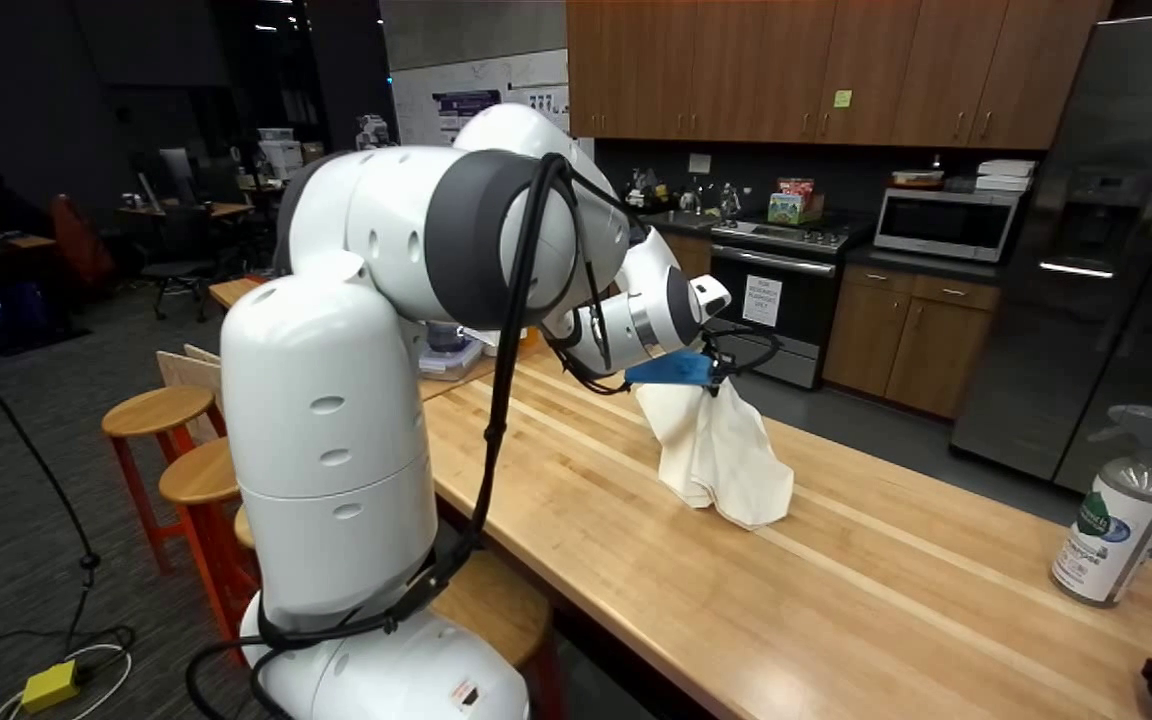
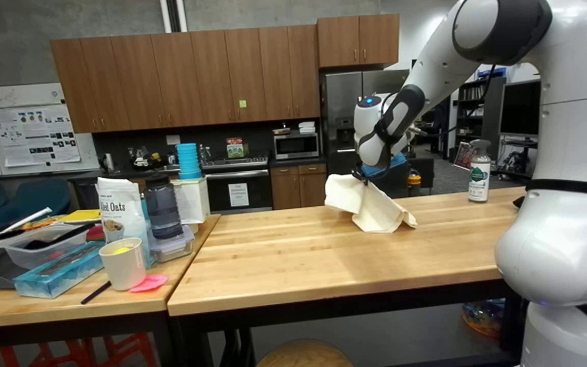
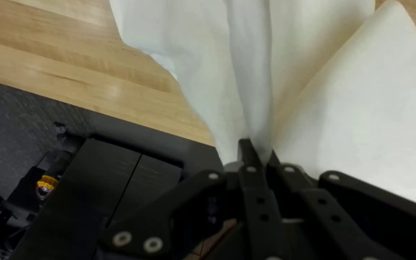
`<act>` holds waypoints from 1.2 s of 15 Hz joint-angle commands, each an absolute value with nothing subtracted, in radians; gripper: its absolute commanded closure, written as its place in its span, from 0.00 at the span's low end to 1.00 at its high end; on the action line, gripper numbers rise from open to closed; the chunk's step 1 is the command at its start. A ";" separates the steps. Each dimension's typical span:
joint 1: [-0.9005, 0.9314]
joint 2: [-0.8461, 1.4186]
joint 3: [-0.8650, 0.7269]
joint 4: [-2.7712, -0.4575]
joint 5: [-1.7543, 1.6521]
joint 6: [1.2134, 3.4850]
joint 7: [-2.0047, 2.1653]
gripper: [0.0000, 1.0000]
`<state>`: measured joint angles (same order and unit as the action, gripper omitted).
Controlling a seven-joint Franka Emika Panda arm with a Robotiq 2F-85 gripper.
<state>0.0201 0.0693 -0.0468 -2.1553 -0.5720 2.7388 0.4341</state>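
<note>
Limply hanging cloth [image 1: 721, 460], pinched in tool [image 3: 260, 153]

It was a lab kitchen — beyond the desk's [image 2: 298, 255] far edge stood a fridge [image 2: 342, 94] and an oven [image 2: 260, 191] marked "For research purposes only". Past a far corner hung a whiteboard [image 2: 87, 149] with posters [image 2: 35, 135].

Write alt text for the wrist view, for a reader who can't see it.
A black gripper pinches an off-white cloth, gathered into folds, above a pale striped wooden tabletop. At lower left, past the tabletop's diagonal edge, are dark grey flooring and a black two-panelled surface.
</note>
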 commanded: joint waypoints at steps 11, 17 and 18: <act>0.020 0.059 -0.058 -2.165 -0.611 2.755 0.466 0.95; 0.020 0.059 -0.058 -2.165 -0.611 2.756 0.466 0.95; 0.020 0.059 -0.058 -2.165 -0.611 2.756 0.466 0.95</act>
<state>0.0202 0.0585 -0.0584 -2.1651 -0.6114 2.7559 0.4658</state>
